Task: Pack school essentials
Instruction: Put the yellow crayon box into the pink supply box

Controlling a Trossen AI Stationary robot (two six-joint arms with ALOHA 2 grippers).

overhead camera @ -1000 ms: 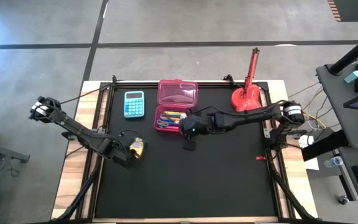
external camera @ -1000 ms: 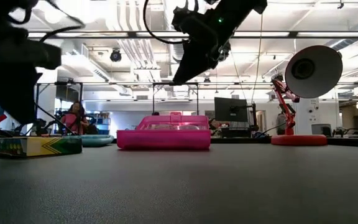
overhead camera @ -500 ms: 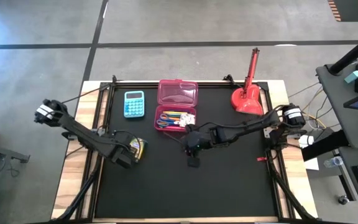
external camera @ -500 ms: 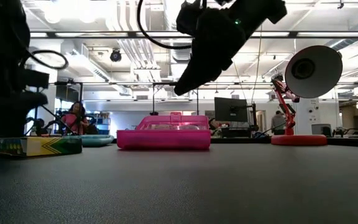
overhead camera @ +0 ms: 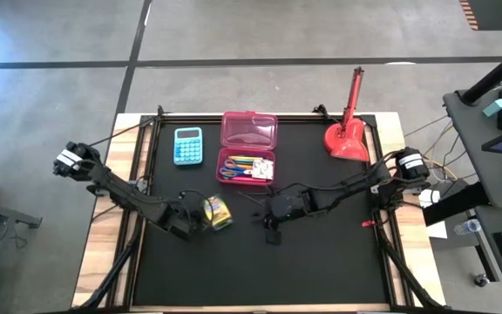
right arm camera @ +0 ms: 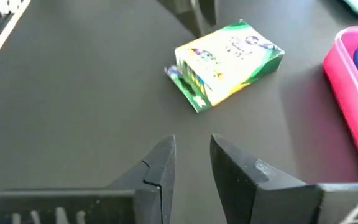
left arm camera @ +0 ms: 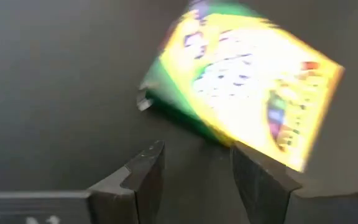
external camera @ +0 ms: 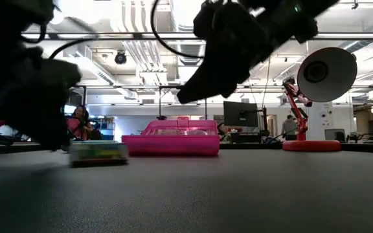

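place: open-plan lab/office | evidence: ceiling ducts (external camera: 135, 55), monitor (external camera: 239, 114), seated person (external camera: 79, 123)

**Four cameras, one table**

Overhead camera looks straight down on the table (overhead camera: 321, 262); a low one sits at tabletop height facing the room. Both wrist cameras, close above the surface, share the crayon box (left arm camera: 247, 102) (right arm camera: 229, 64).

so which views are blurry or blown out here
Left wrist view: the crayon box is motion-smeared, its face glared white. Low view: both arms are dark backlit silhouettes against bright ceiling lights, the box soft. Right wrist view shows the box sharply.
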